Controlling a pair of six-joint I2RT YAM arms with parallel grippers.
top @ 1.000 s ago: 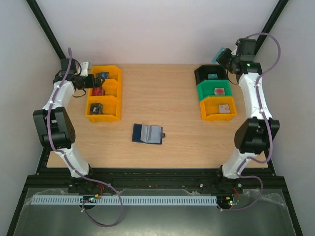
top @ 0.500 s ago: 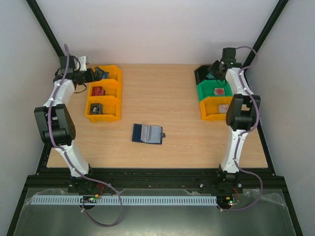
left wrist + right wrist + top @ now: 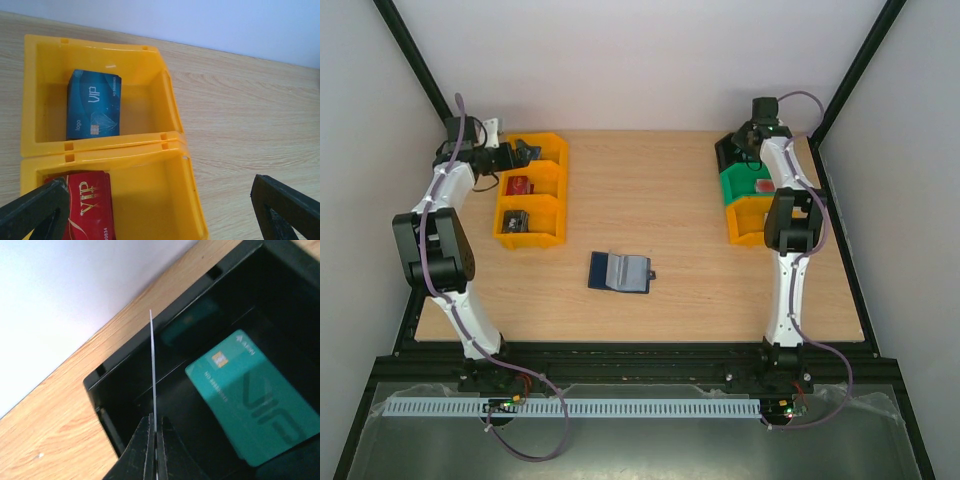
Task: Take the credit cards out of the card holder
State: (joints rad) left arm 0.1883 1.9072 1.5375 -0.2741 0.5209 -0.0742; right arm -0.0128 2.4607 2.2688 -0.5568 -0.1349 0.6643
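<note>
Fingers on the right arm (image 3: 146, 445) are pressed together on a thin card (image 3: 152, 365), seen edge-on as a pale line rising straight up from between the tips. They hang over the black bin (image 3: 125, 370) at the far right of the surface (image 3: 650, 200). A teal card (image 3: 255, 405) lies flat on that bin's floor, below and to one side of the pinched card and not touching it.

Across the surface, the left fingers (image 3: 35, 212) are spread wide and hold nothing. They hover above the yellow bins (image 3: 170, 100) at the far left, one tip over the nearer compartment, the other out over bare wood. A blue card (image 3: 94, 111) lies flat in the far compartment, and a red card (image 3: 87, 205) lies in the one nearer the fingers, partly hidden by the dark tip.

The card holder (image 3: 620, 271) lies open on the wood near the middle, well apart from both arms and from every bin, with its small tab poking out on the right. Its inner panels show pale blue-grey; from above I cannot tell whether any cards sit in them.
</note>
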